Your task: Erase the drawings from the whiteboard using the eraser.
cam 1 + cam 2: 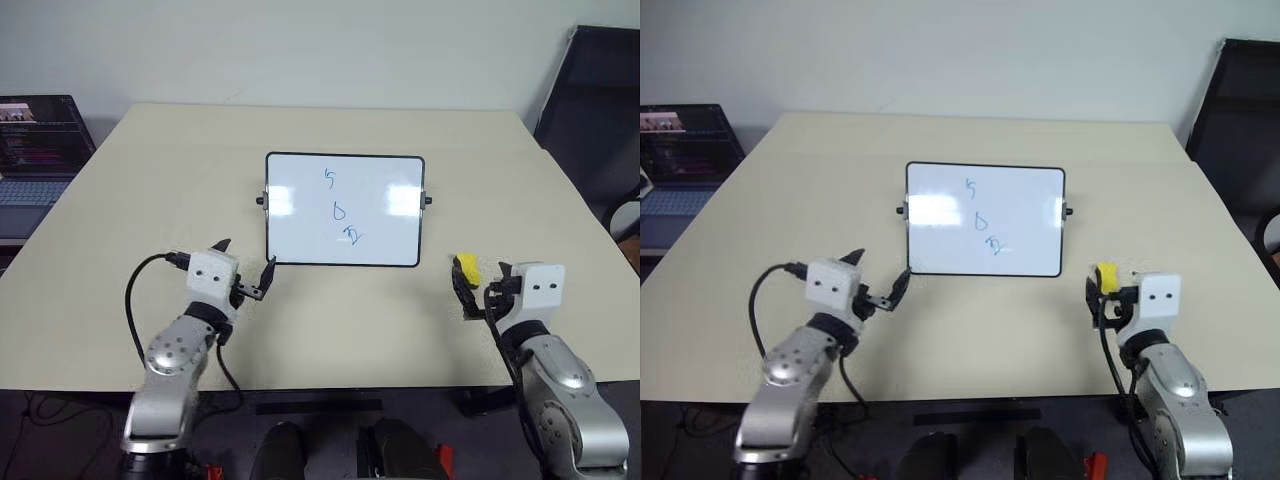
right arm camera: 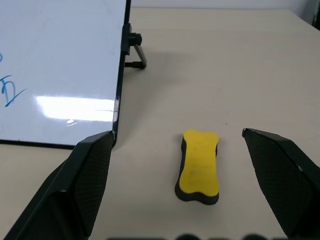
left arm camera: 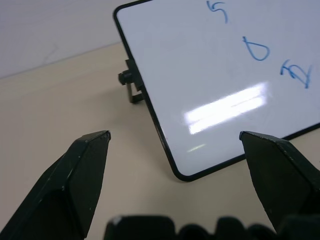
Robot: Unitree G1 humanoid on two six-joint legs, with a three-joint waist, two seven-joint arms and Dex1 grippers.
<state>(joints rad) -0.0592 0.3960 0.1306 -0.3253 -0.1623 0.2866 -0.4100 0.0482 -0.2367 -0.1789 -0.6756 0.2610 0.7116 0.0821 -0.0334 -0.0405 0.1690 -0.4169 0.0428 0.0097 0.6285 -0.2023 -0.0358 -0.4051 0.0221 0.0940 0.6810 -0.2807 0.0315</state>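
Yellow on a black base, the eraser (image 2: 198,166) lies flat on the beige table (image 1: 150,190), its long axis running away from the robot, just right of the whiteboard (image 1: 345,210). Three blue drawings (image 1: 340,210) sit mid-board, illegible scribbles. Right gripper (image 1: 479,286) hovers in front of the eraser, fingers spread; left gripper (image 1: 245,268), also spread, faces the board's lower left corner. A laptop (image 1: 35,150) sits far left.

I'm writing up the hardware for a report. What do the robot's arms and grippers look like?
Both arms have rounded silver-grey metal shells with a black joint at the wrist. Each ends in a white boxy block with two small dark dots, carrying the left gripper and the right gripper, each with two black wedge-shaped fingers. Black cables loop beside each forearm.
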